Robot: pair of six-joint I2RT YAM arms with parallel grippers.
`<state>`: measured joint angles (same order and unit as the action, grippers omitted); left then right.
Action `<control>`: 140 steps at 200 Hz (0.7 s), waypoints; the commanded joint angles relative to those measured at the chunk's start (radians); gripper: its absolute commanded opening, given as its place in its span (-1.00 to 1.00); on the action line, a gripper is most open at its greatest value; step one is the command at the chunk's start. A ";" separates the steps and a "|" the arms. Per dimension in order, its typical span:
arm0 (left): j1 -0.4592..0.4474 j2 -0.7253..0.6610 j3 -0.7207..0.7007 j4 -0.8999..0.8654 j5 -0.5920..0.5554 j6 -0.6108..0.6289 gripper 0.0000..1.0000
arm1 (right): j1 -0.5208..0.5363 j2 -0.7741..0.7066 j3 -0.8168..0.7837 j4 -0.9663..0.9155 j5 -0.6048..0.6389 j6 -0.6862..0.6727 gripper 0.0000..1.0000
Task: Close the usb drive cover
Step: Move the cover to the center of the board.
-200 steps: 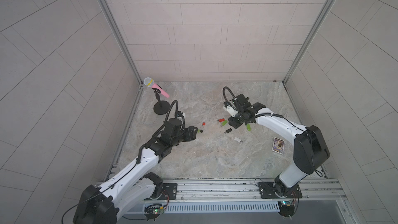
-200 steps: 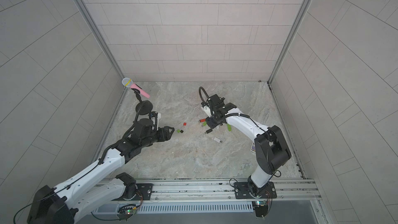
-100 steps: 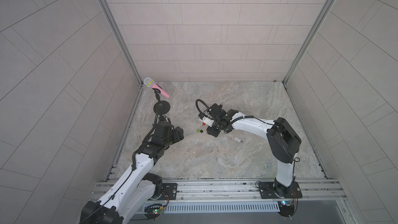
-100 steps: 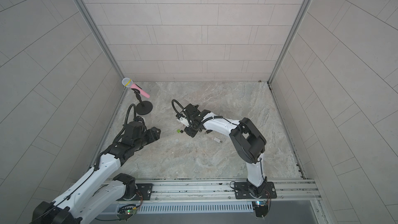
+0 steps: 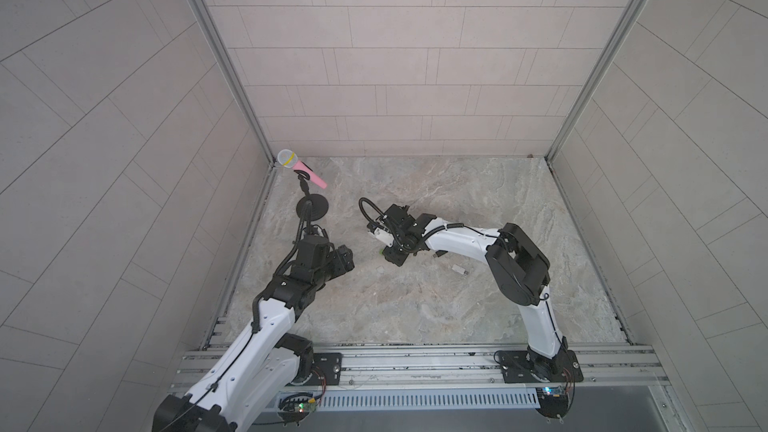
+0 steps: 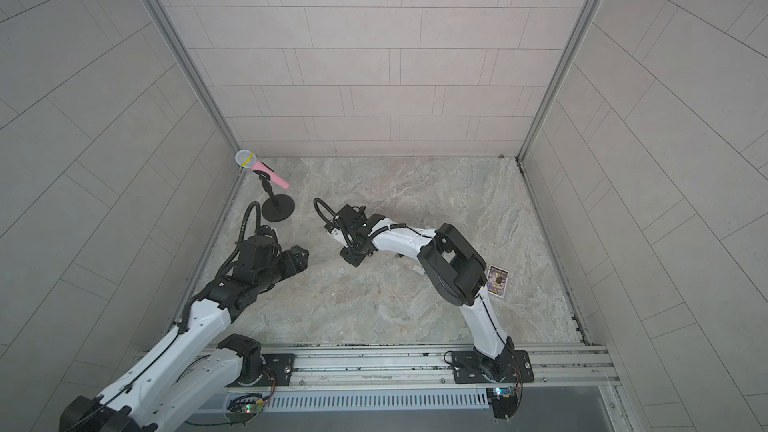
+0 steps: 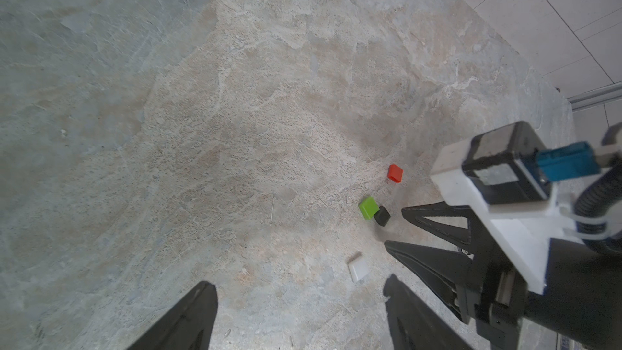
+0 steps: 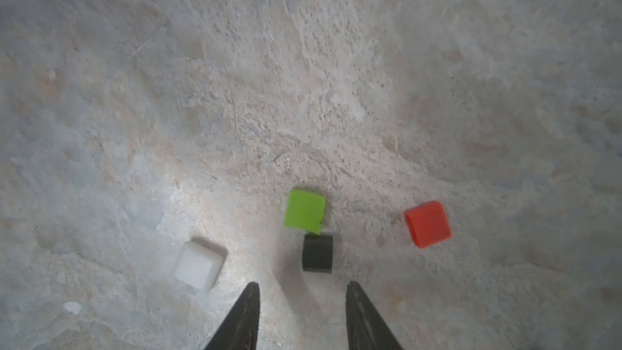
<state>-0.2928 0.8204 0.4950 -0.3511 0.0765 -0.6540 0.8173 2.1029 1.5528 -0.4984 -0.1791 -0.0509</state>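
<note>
Just ahead of your right gripper point(image 8: 302, 297), whose jaws are standing apart with nothing between them, a black USB cap point(image 8: 317, 252) is lying on the marble tabletop point(image 8: 303, 62). A green cap point(image 8: 305, 211) is sitting right against its far edge; you cannot tell whether the two are touching. A red cap point(image 8: 427, 223) is lying apart on one side and a white cap point(image 8: 198, 269) on the other.

Your left gripper point(image 7: 298, 281) is hovering with its jaws spread wide and empty. It is well apart from the caps, with the white one nearest.

In a top view, a USB drive point(image 5: 459, 271) is lying on the near side of your right forearm, apart from the caps. A printed card point(image 6: 497, 281) is resting by that arm's elbow, its print too small to read.

All four caps are sitting mid-table, well away from the walls, with bare marble running beyond them. A pink microphone point(image 5: 305, 168) is leaning on its black stand point(image 5: 313, 207) near the back left corner.
</note>
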 commanded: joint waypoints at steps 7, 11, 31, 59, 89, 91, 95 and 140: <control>0.007 -0.017 -0.003 -0.006 -0.018 0.011 0.74 | 0.002 0.043 0.048 -0.051 0.027 0.009 -0.12; 0.006 -0.017 -0.003 -0.006 -0.018 0.011 0.74 | 0.002 0.047 0.055 -0.056 0.027 0.008 -0.12; 0.007 -0.016 -0.003 -0.006 -0.018 0.011 0.74 | 0.003 0.077 0.085 -0.076 0.029 0.010 -0.14; 0.006 -0.016 -0.003 -0.004 -0.018 0.011 0.74 | 0.003 0.107 0.116 -0.107 0.026 0.011 -0.18; 0.006 -0.017 -0.003 -0.003 -0.016 0.011 0.75 | 0.003 0.120 0.118 -0.114 0.036 0.011 -0.30; 0.006 -0.015 -0.003 -0.003 -0.016 0.011 0.74 | 0.003 0.120 0.118 -0.116 0.038 0.013 -0.30; 0.006 -0.016 -0.003 -0.003 -0.014 0.011 0.74 | 0.004 0.121 0.120 -0.118 0.038 0.014 -0.32; 0.006 -0.016 -0.003 -0.003 -0.013 0.011 0.74 | 0.004 0.124 0.118 -0.142 0.059 0.031 -0.54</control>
<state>-0.2928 0.8158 0.4950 -0.3511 0.0769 -0.6540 0.8177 2.1983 1.6718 -0.5770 -0.1520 -0.0284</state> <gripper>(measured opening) 0.871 0.253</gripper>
